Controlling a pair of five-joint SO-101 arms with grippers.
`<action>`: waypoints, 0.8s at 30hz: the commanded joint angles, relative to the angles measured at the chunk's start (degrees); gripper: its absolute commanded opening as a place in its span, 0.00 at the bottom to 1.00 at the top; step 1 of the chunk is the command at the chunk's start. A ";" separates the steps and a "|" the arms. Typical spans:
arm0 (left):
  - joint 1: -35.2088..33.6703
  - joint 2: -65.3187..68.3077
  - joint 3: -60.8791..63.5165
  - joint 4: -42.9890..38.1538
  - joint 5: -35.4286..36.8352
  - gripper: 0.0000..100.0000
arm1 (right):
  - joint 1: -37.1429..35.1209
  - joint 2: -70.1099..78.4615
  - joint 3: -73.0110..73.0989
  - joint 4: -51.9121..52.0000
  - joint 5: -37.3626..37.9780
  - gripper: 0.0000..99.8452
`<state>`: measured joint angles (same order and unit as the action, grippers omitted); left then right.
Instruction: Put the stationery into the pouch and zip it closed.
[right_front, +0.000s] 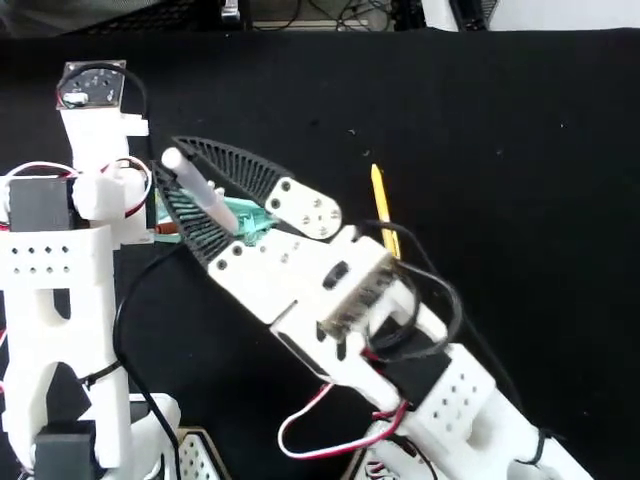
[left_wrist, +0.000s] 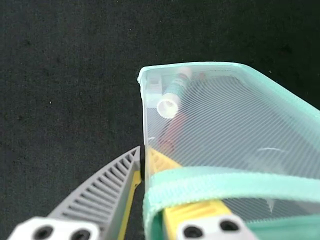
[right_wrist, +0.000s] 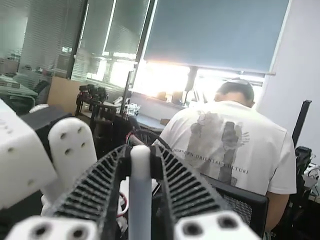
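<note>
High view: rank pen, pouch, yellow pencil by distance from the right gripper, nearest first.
1. pen, held in the right gripper.
2. pouch, just beside its fingers.
3. yellow pencil, lying apart on the table, past the arm.

Black table (right_front: 520, 130) across the frame, dark cables (right_front: 330, 12) along the top edge, grey-blue roller blind (right_wrist: 215, 30) above a bright window (right_wrist: 165, 75) in the right wrist view.

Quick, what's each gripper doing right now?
Left gripper: closed on the pouch edge.
Right gripper: closed on a white pen.
</note>
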<state>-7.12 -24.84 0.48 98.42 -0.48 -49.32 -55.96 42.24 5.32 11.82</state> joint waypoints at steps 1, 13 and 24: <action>0.22 0.18 0.13 -0.62 0.00 0.03 | -0.18 -2.15 2.77 0.09 -0.26 0.01; 0.22 0.18 0.13 -0.62 0.00 0.03 | -0.26 -26.51 21.85 11.87 0.18 0.01; 0.22 0.18 0.13 -0.70 0.00 0.03 | -0.53 -22.81 13.23 32.26 0.18 0.22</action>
<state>-7.21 -24.84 0.48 98.42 -0.48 -49.32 -83.56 62.81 32.66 11.91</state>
